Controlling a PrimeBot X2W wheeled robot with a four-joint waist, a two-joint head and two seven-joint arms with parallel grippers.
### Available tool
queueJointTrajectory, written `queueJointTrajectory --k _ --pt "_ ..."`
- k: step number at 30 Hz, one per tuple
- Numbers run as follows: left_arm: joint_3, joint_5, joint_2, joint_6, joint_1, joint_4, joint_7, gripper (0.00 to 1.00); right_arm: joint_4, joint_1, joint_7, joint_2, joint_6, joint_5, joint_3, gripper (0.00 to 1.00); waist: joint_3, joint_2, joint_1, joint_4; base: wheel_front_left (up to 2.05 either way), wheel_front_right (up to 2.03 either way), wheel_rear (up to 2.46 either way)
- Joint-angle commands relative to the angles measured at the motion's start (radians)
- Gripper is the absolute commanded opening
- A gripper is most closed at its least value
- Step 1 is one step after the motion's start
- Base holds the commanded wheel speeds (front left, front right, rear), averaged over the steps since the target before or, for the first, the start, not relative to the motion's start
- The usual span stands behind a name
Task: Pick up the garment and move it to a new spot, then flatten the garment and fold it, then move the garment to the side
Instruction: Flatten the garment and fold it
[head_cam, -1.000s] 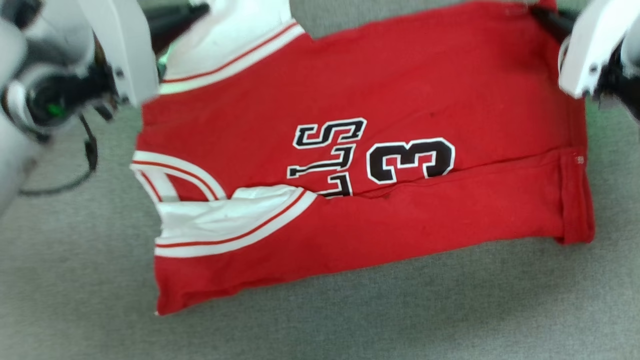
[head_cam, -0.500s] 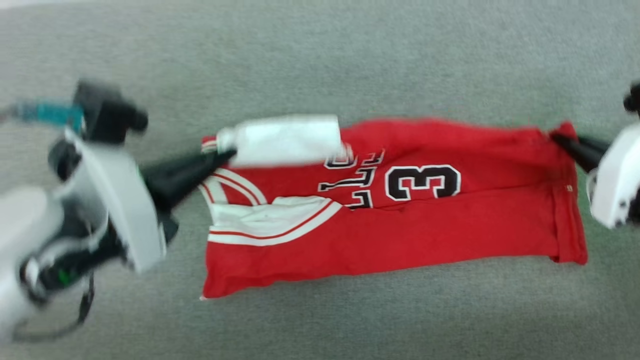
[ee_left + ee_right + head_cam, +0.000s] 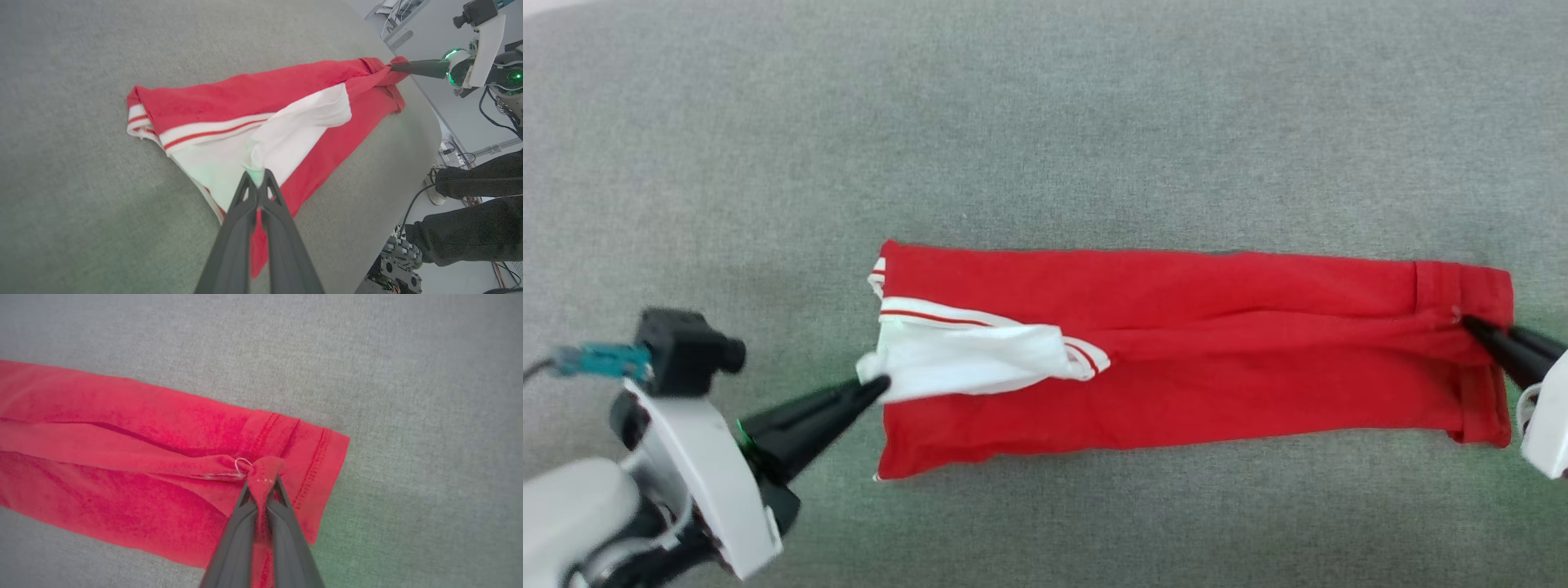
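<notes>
Garment: a red jersey (image 3: 1217,359) with white short sleeves, folded lengthwise into a long narrow band and lying flat on the grey felt-covered table (image 3: 1045,122), in the middle of the head view.
Long axis: it runs side to side across the head view. The sleeve end points to the robot's left and the stitched hem (image 3: 1478,351) to its right.
Top layers: two red flaps meet along a crease down the middle of the band. A white sleeve (image 3: 972,367) lies over the left end, with white-and-red striped trim (image 3: 947,314) just above it.
Left gripper: the left gripper (image 3: 876,385) has its dark fingers pressed together on the tip of the white sleeve, at the band's left edge.
Right gripper: the right gripper (image 3: 1470,323) is clamped on a pinch of red cloth at the hem, close to the crease.
Left wrist view: it alone shows the sleeve tip bunched and raised off the table between the fingertips. It also shows the far hem pulled to a point by the right gripper (image 3: 394,67), the table's rounded edge, and beyond that a person's dark-clothed limbs (image 3: 470,212) and cables on the floor.
Right wrist view: it alone shows the double row of stitching on the hem and a small white thread loop (image 3: 243,463) beside the pinch.
Head view: it shows the whole band with both ends held.
Writing: the folded faces hide any lettering.
</notes>
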Motion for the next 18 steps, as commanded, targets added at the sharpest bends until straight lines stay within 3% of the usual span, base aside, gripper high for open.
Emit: queueJointTrajectory --k 1,14,15,16,17,18 --pt "-0.003 0.002 -0.009 0.001 0.014 0.000 -0.003 0.00 -0.004 0.012 0.003 0.006 -0.001 -0.006 -0.007 0.00 0.005 -0.0001 0.0000 0.003 0.00 0.00 0.00" --pt "-0.025 0.029 -0.191 0.001 0.058 0.194 -0.011 0.00 0.058 0.019 -0.018 0.087 -0.001 -0.117 0.009 0.00 0.049 -0.0001 0.0000 0.017 0.00 0.00 0.00" --pt "-0.025 0.028 -0.196 0.001 0.058 0.201 -0.013 0.00 0.060 0.010 -0.027 0.090 -0.001 -0.115 0.011 0.18 0.048 -0.0001 0.0000 0.017 0.00 0.00 0.00" --pt "-0.026 0.028 -0.202 0.001 0.058 0.207 -0.021 0.00 0.062 0.002 -0.041 0.099 -0.001 -0.108 0.005 0.47 0.047 -0.0001 0.0000 0.017 0.00 0.00 0.00" --pt "-0.026 0.024 -0.209 0.001 0.061 0.210 -0.029 0.03 0.064 -0.003 -0.052 0.105 -0.001 -0.105 -0.002 1.00 0.043 -0.0001 0.0000 0.018 0.00 0.00 0.00" --pt "-0.027 0.024 -0.213 0.001 0.064 0.213 -0.039 0.18 0.065 -0.004 -0.062 0.106 -0.001 -0.102 -0.006 1.00 0.037 -0.0001 0.0000 0.019 0.00 0.00 0.00"
